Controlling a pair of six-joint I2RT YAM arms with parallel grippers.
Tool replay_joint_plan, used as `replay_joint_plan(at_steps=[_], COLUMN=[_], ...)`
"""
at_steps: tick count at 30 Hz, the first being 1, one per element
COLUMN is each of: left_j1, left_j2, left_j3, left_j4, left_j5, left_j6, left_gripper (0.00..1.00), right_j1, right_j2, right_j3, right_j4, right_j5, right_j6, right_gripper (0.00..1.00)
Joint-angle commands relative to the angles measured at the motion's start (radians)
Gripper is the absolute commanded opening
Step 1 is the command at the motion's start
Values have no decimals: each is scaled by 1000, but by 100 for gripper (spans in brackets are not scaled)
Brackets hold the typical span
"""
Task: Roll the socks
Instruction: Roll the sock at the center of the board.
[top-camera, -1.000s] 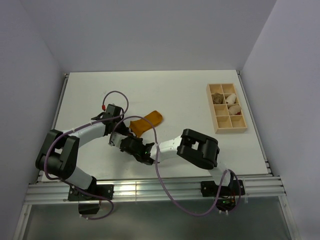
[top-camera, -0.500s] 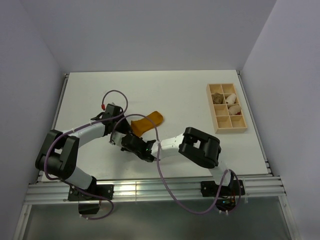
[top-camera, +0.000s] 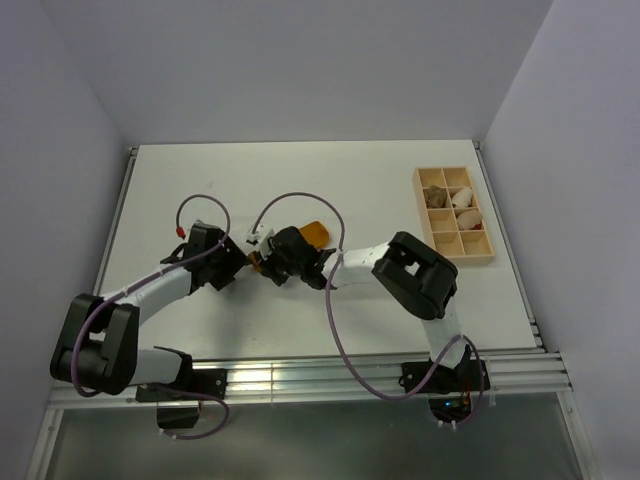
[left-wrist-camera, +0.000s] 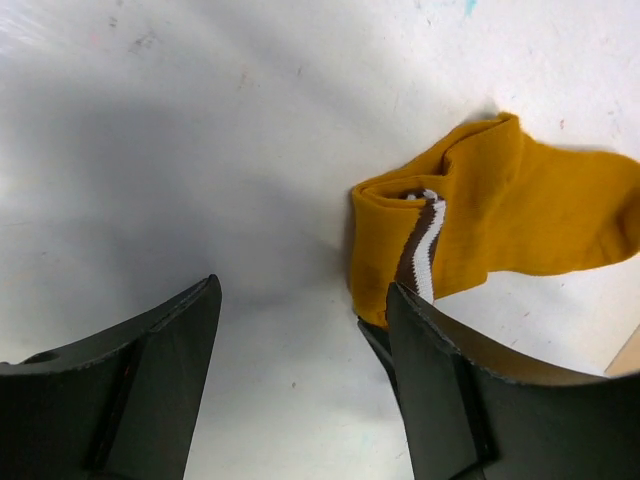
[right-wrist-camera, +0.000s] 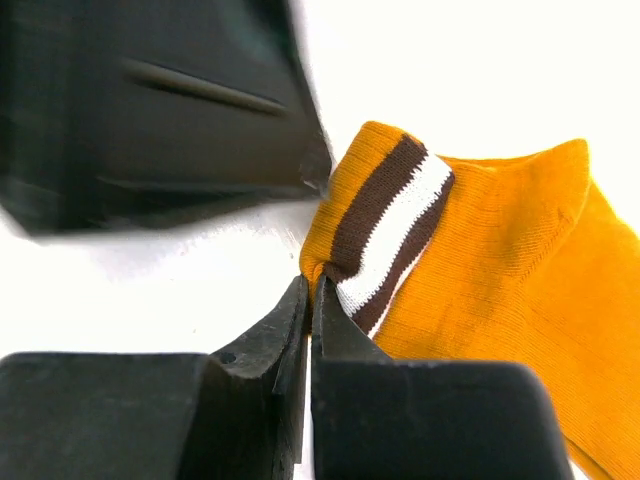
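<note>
Centrally, we see the right hand (right-wrist-camera: 309, 295) clenched, its two dark fingers (right-wrist-camera: 260, 340) pressed flat against each other and nipping the lower edge of the folded cuff (right-wrist-camera: 385, 235) of the mustard-orange sock (right-wrist-camera: 490, 270). The cuff's dark-brown and white stripes stand on edge just above the fingertips, and the fabric is doubled over at that point. From the pinch, the orange body of the sock spreads away to the right and lies flat on the white table (left-wrist-camera: 200, 150).

Next we note the left hand (left-wrist-camera: 302, 290), released, with its jaws wide apart and only bare table between them. Its right finger (left-wrist-camera: 430, 380) lies just beside the cuff end of the sock, and we cannot tell whether the two touch. In the right wrist view a blurred dark body, seemingly part of the left hand, sits close above the cuff.

From the overhead camera we find both hands meeting near the middle of the table, the sock mostly hidden under the right one, with its far end and a bit of the cuff between the hands showing. Well apart, toward the right edge, a wooden tray (top-camera: 462, 263) with compartments holds a few small pale bundles (top-camera: 465, 212).
</note>
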Motion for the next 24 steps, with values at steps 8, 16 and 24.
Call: replay_joint_plan(at_steps=[8,16,24], left_j1=[28,31,-12], left_j2=[-122,-128,-97], left_j3=[-94,-137,-172], left_j4=[145,288,377], left_j5=[27,85,119], left_j6=[-66,-60,-86], left_gripper=[73,73,69], right_j1=[-141,-274,-340], right_j2=[19,76,135], right_j3=[-115,-169,-177], right_j4=[-23,180,353], right_j5=[-374,-638,-766], right_j6=[254,522,802], right_gripper=[0,0,0])
